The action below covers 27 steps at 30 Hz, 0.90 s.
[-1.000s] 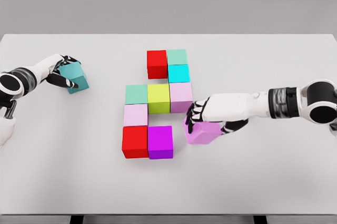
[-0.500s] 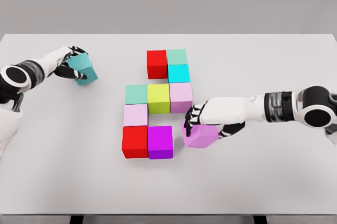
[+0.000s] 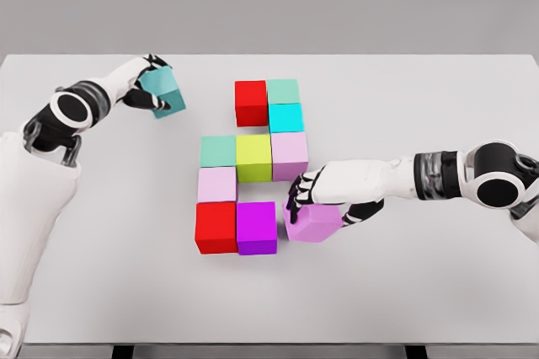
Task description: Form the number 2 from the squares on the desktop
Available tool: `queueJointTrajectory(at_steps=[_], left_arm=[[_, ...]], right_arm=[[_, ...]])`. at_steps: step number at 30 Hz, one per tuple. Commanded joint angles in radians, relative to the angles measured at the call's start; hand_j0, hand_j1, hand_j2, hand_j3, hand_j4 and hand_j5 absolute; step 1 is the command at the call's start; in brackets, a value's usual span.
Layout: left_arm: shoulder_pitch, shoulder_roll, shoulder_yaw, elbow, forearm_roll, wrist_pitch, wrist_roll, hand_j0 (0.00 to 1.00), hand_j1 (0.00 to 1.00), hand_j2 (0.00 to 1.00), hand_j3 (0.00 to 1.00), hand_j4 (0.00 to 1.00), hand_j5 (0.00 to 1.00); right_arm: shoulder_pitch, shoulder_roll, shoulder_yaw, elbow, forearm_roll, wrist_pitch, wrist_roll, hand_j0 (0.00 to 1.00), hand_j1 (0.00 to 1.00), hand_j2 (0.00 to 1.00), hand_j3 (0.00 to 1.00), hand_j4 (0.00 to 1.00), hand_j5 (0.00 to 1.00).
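Coloured cubes form a partial figure on the white table (image 3: pixel 421 98): a red cube (image 3: pixel 251 102), a green cube (image 3: pixel 283 90) and a cyan cube (image 3: pixel 285 117) on top, then a mint cube (image 3: pixel 218 151), a yellow-green cube (image 3: pixel 253 158) and a pale pink cube (image 3: pixel 290 155), a light pink cube (image 3: pixel 217 184), and a red cube (image 3: pixel 216 227) beside a magenta cube (image 3: pixel 257 227) at the bottom. My right hand (image 3: pixel 313 202) is shut on a violet cube (image 3: pixel 313 222), just right of the magenta one. My left hand (image 3: pixel 150 89) is shut on a teal cube (image 3: pixel 163 93), lifted left of the top red cube.
The table's front edge runs along the bottom of the view, with dark legs showing beneath it. A grey wall stands behind the far edge.
My left hand has carried the teal cube up and to the right, toward the figure's top row. My right hand has slid the violet cube left, closer to the magenta cube.
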Motion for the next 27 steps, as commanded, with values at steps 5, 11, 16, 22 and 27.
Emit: queueJointTrajectory(at_steps=[5, 11, 16, 22, 27], left_arm=[[-0.020, 0.003, -0.054, 0.005, -0.003, -0.001, 0.002, 0.41, 0.41, 0.41, 0.41, 0.41, 0.41], [-0.040, 0.004, -0.077, 0.035, -0.002, -0.001, 0.002, 0.41, 0.41, 0.41, 0.41, 0.41, 0.41], [-0.044, 0.004, -0.094, 0.037, -0.002, -0.001, 0.002, 0.41, 0.41, 0.41, 0.41, 0.41, 0.41], [-0.072, 0.006, -0.120, 0.098, -0.003, -0.102, 0.002, 0.41, 0.41, 0.41, 0.41, 0.41, 0.41], [-0.089, 0.004, -0.130, 0.156, -0.002, -0.181, 0.002, 0.41, 0.41, 0.41, 0.41, 0.41, 0.41]], right_arm=[[0.000, -0.009, 0.000, -0.001, -0.004, -0.018, 0.000, 1.00, 1.00, 1.00, 1.00, 1.00, 1.00], [0.000, -0.035, -0.058, -0.001, -0.005, -0.125, 0.000, 1.00, 1.00, 1.00, 1.00, 1.00, 1.00], [0.000, -0.043, -0.103, -0.001, -0.018, -0.152, 0.000, 1.00, 1.00, 1.00, 1.00, 1.00, 1.00], [-0.006, -0.199, -0.123, -0.001, -0.082, -0.232, 0.000, 1.00, 1.00, 1.00, 1.00, 1.00, 1.00], [-0.014, -0.315, -0.126, -0.002, -0.071, -0.232, 0.000, 1.00, 1.00, 1.00, 1.00, 1.00, 1.00]])
